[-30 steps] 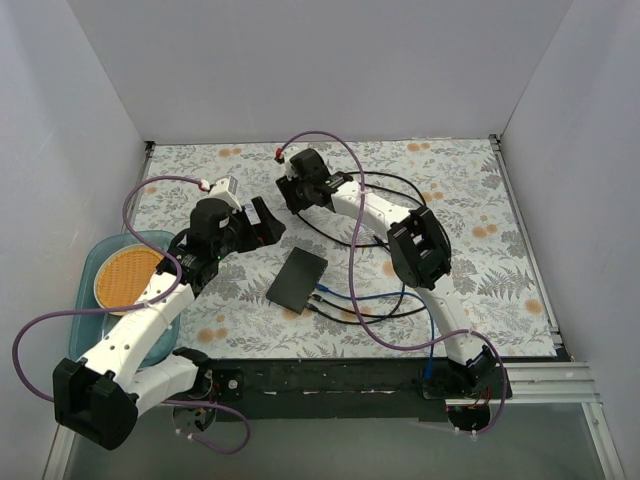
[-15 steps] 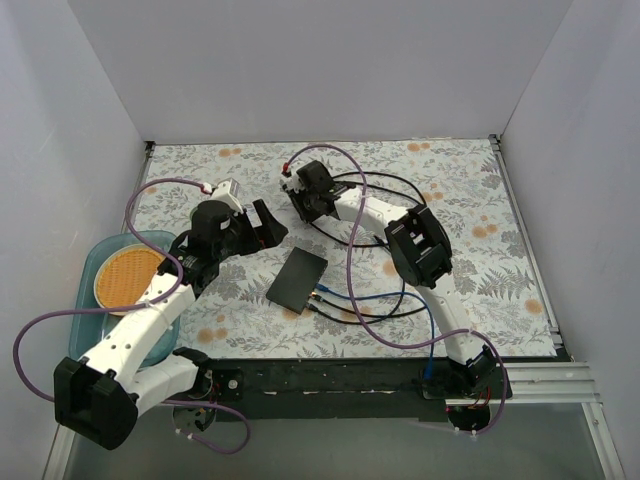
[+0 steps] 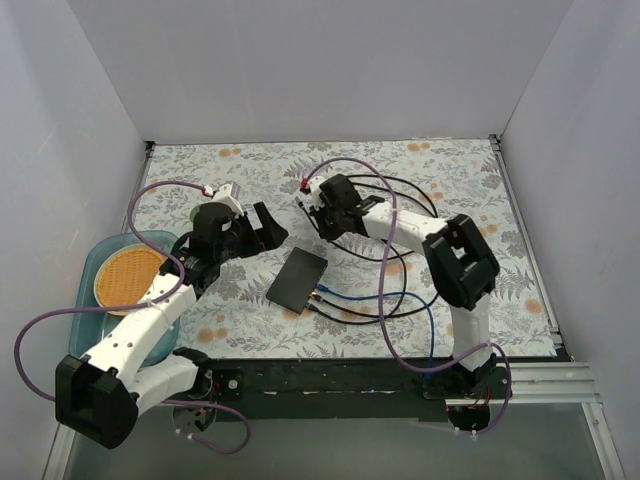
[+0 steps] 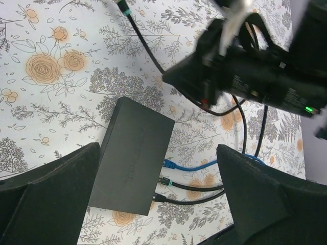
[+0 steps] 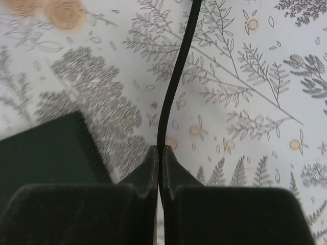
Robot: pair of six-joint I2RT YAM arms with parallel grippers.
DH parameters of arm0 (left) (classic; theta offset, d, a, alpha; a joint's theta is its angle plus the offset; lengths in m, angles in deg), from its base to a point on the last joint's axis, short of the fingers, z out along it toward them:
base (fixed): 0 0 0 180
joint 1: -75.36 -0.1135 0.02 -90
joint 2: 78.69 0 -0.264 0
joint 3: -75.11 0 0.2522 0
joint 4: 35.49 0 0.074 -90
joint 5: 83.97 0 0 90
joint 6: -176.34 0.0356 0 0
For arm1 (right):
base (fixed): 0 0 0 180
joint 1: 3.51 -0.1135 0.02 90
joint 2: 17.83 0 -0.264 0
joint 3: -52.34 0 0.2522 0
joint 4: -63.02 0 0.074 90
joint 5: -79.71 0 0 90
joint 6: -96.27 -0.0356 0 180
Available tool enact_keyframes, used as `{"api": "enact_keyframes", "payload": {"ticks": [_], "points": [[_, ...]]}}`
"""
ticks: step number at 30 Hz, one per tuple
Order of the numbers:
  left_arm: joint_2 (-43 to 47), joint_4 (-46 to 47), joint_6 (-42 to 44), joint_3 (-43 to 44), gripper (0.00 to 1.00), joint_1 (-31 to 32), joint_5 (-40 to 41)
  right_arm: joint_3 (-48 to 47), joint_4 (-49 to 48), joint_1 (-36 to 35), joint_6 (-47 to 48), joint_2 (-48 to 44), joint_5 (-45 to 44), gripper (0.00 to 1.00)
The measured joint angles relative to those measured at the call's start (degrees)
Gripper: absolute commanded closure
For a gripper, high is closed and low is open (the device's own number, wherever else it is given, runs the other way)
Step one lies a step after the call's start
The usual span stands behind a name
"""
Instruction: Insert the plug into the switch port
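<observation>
Right fingers (image 5: pixel 151 162) pressed together, pinching a black cable (image 5: pixel 176 76) just above the floral worktop (image 5: pixel 255 76). Left fingers (image 3: pixel 266 228) spread wide, holding nothing. The dark grey switch box (image 3: pixel 296 278) lies flat mid-worktop, three cables (image 4: pixel 189 178) in one long edge; the plug (image 4: pixel 122 4) is well apart from it.

The table (image 3: pixel 500 260) has a floral grey-and-orange cover. A flat dark grey box (image 3: pixel 297 278) lies near the middle, with a blue cable (image 4: pixel 186 166) and two black cables (image 4: pixel 194 188) plugged into its near-right edge. Farther back there's a loose black cable (image 4: pixel 147 49) ending in a teal-tipped plug (image 4: pixel 122 4), and a teal tray (image 3: pixel 88 275) sits at the left edge.
</observation>
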Motion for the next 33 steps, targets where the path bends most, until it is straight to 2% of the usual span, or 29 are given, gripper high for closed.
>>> {"api": "enact_keyframes", "payload": {"ticks": [9, 13, 18, 20, 21, 24, 25, 27, 33], "points": [[-2.2, 1.9, -0.7, -0.8, 0.02, 0.0, -0.5, 19.0, -2.9, -0.9, 1.4, -26.2, 8.9, 0.99], [-3.4, 2.7, -0.9, -0.8, 0.02, 0.0, -1.2, 25.1, -2.1, -5.5, 1.8, -30.9, 10.1, 0.99], [-3.5, 3.1, -1.0, -0.9, 0.02, 0.0, -1.3, 31.1, 3.1, -12.1, 1.6, -32.4, 9.1, 0.99], [-3.5, 3.1, -1.0, -1.0, 0.02, 0.0, -1.3, 32.9, 5.4, -13.2, 1.4, -32.9, 8.4, 0.85], [-3.5, 3.1, -1.0, -1.0, 0.02, 0.0, -1.3, 33.3, 6.6, -13.4, 1.3, -33.0, 8.0, 0.68], [-3.6, 3.1, -1.0, -1.2, 0.02, 0.0, -1.3, 33.6, 8.5, -13.4, 0.8, -33.5, 6.4, 0.40], [-3.6, 3.3, -1.0, -1.4, 0.02, 0.0, -1.3, 33.6, 8.5, -13.4, 0.7, -33.8, 6.1, 0.35], [-3.9, 3.3, -1.1, -1.6, 0.02, 0.0, -1.4, 33.6, 8.3, -13.4, 0.6, -34.6, 5.5, 0.32], [-4.8, 3.1, -1.0, -1.9, 0.02, 0.0, -1.4, 30.4, 4.9, -13.4, 0.2, -34.1, 5.2, 0.33]]}}
